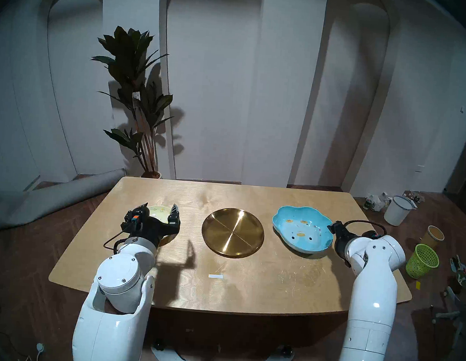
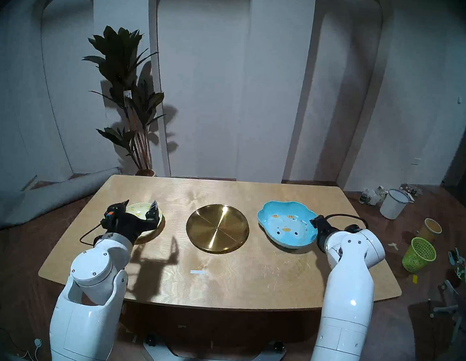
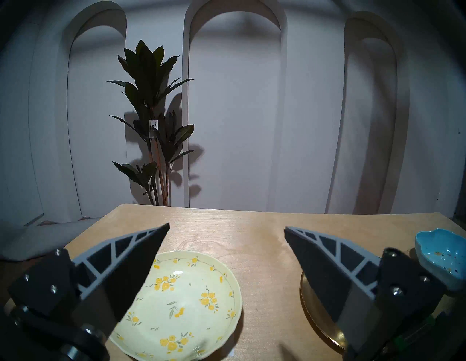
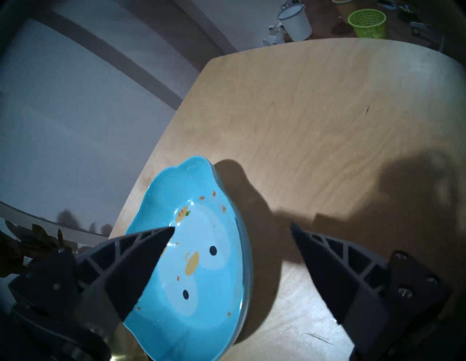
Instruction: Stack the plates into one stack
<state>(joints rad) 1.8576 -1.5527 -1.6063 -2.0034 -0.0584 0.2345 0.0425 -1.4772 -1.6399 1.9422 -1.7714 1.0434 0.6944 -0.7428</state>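
Note:
Three plates lie apart on the wooden table. The shiny gold plate is in the middle. At the left sits the pale-yellow dish with yellow flowers. My left gripper hovers open well above it, holding nothing. The sky-blue scalloped dish sits at the right. My right gripper stands open at its right rim. One finger is over the dish's inside, the other outside over the table.
A white tape strip lies near the table's front. A potted plant stands behind the far left corner, and a rolled grey mat lies on the floor at the left. A white bucket and a green basket stand on the floor at the right.

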